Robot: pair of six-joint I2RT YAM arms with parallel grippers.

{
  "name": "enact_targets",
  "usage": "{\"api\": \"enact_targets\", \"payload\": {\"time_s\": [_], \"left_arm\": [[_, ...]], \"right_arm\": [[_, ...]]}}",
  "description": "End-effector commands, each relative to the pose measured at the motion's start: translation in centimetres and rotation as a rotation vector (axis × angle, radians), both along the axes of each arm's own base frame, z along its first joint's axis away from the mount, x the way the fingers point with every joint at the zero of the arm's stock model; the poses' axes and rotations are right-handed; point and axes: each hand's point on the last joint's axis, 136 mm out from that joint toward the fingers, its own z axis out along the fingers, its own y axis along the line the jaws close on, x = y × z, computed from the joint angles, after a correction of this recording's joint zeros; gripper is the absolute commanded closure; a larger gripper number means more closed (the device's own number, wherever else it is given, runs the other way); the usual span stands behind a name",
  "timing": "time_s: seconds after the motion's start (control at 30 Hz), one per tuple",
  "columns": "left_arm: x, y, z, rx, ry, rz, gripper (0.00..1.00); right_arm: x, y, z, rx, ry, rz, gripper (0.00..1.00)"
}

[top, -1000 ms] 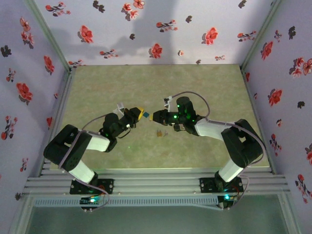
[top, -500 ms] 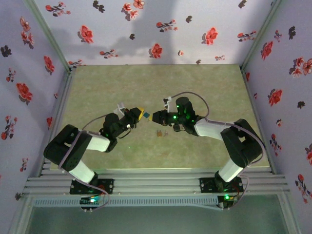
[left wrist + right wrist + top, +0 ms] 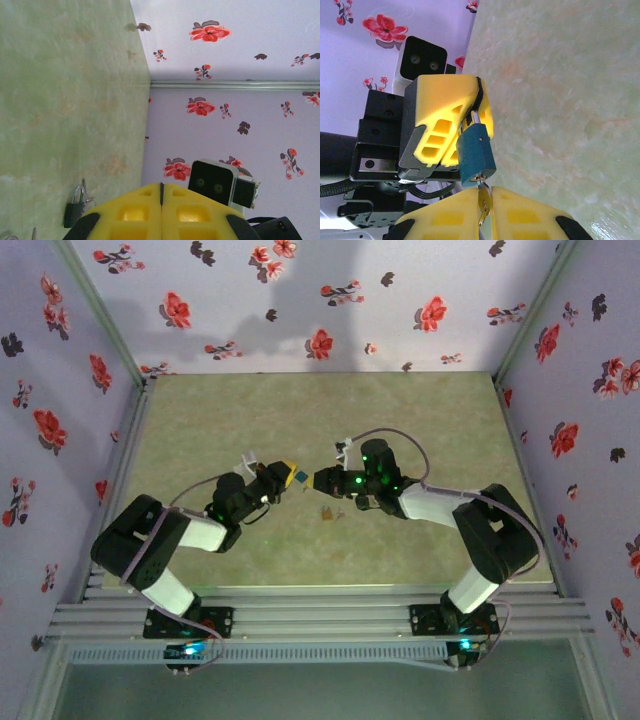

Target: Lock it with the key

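Observation:
A dark teal padlock (image 3: 476, 155) hangs by its metal shackle from my left gripper (image 3: 287, 475), which is shut on the shackle, its yellow fingers (image 3: 445, 115) pressed together. In the top view the padlock (image 3: 300, 477) sits between the two grippers above the middle of the table. My right gripper (image 3: 485, 212) is shut on a brass key (image 3: 484, 200), whose tip is in the keyhole at the padlock's bottom. In the left wrist view the left gripper (image 3: 161, 192) is shut, with the padlock hidden behind its fingers.
A second small padlock (image 3: 327, 512) with keys lies on the green table (image 3: 400, 430) just in front of the grippers; it also shows as a dark padlock (image 3: 75, 210). Flowered walls (image 3: 300, 300) enclose the table on three sides.
The right gripper's jaws have tightened a little on the key. Both arms have stayed almost in place.

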Motion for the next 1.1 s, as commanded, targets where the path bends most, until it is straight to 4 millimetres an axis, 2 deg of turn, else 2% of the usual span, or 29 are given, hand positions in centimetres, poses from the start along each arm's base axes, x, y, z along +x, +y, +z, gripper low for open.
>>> {"api": "enact_targets", "payload": {"time_s": [0.0, 0.23, 1.07], "left_arm": [[0.0, -0.4, 1.4, -0.03, -0.049, -0.012, 1.0], [0.0, -0.3, 1.4, -0.027, -0.051, -0.003, 1.0], [1.1, 2.3, 1.6, -0.02, -0.062, 0.121, 1.0]], "right_arm": [[0.4, 0.4, 0.5, 0.007, -0.029, 0.001, 0.89], [0.4, 0.5, 0.4, 0.001, -0.023, 0.005, 1.0], [0.2, 0.6, 0.2, -0.008, -0.006, 0.026, 1.0]]}}
